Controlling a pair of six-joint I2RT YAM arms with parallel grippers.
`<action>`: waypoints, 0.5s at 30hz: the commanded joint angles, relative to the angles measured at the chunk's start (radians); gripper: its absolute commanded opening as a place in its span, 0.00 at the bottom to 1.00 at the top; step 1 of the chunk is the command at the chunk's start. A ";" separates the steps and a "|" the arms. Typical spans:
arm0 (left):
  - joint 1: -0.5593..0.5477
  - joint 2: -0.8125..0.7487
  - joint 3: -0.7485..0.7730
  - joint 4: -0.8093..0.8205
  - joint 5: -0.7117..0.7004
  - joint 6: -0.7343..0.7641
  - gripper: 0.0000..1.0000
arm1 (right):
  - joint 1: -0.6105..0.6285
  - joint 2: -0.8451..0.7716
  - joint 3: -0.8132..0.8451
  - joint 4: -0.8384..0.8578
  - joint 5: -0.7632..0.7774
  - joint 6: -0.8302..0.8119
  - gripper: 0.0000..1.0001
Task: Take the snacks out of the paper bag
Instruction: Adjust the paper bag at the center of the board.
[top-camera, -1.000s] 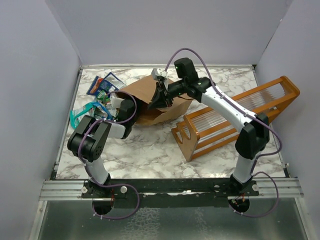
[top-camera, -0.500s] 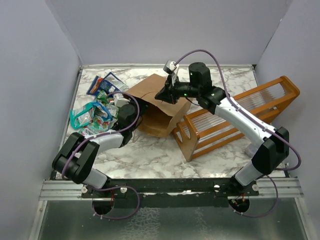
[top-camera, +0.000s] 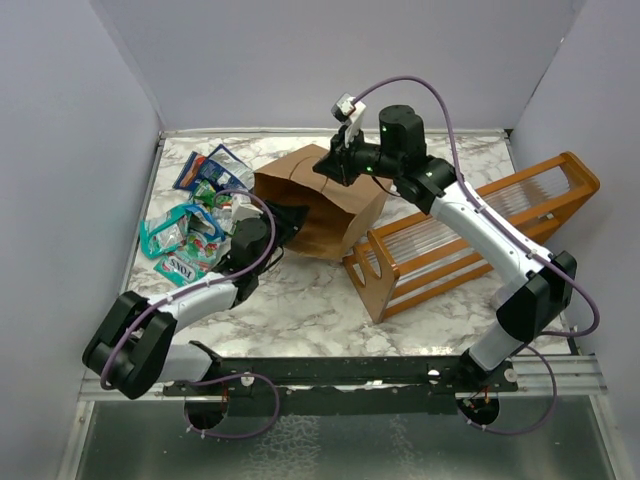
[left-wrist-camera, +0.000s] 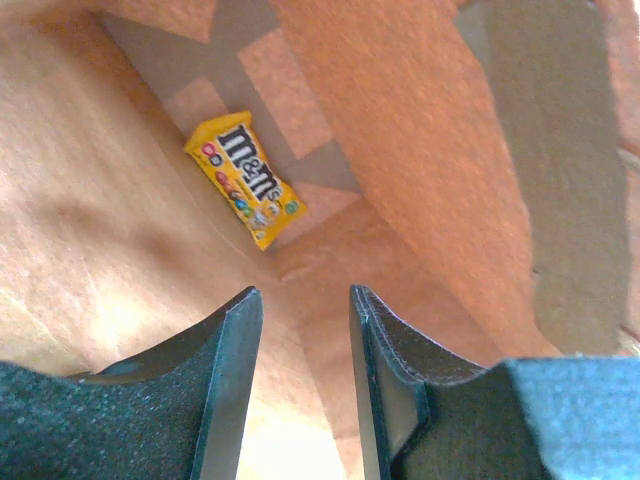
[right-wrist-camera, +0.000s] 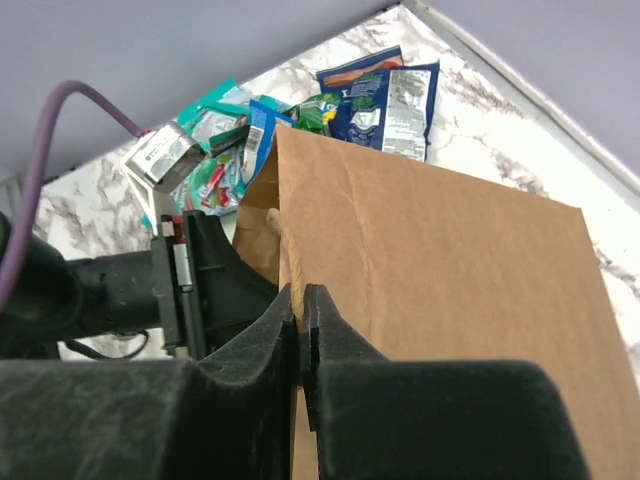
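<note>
The handle of the brown kraft paper bag (top-camera: 330, 205) is pinched by the right gripper (right-wrist-camera: 300, 310); inside, nothing is held by the half-open left gripper (left-wrist-camera: 303, 305).

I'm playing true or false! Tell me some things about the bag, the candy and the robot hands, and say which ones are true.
1. A yellow packet lies inside the paper bag. True.
2. The left gripper is squeezing that packet. False: its jaws are open, and the packet lies ahead of them, untouched.
3. The right gripper pinches the bag's handle. True.
4. No snacks are out of the bag yet. False: a pile of snacks lies outside, on the bag's left.
</note>
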 joint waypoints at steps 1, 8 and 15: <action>-0.008 -0.032 -0.049 0.072 0.101 -0.037 0.43 | 0.002 0.001 -0.010 -0.015 -0.065 -0.126 0.02; -0.112 0.082 0.002 0.188 0.053 -0.098 0.37 | 0.002 -0.015 -0.052 0.070 -0.190 -0.061 0.02; -0.169 0.289 0.086 0.246 -0.027 -0.244 0.29 | 0.002 -0.023 -0.051 0.104 -0.238 -0.026 0.02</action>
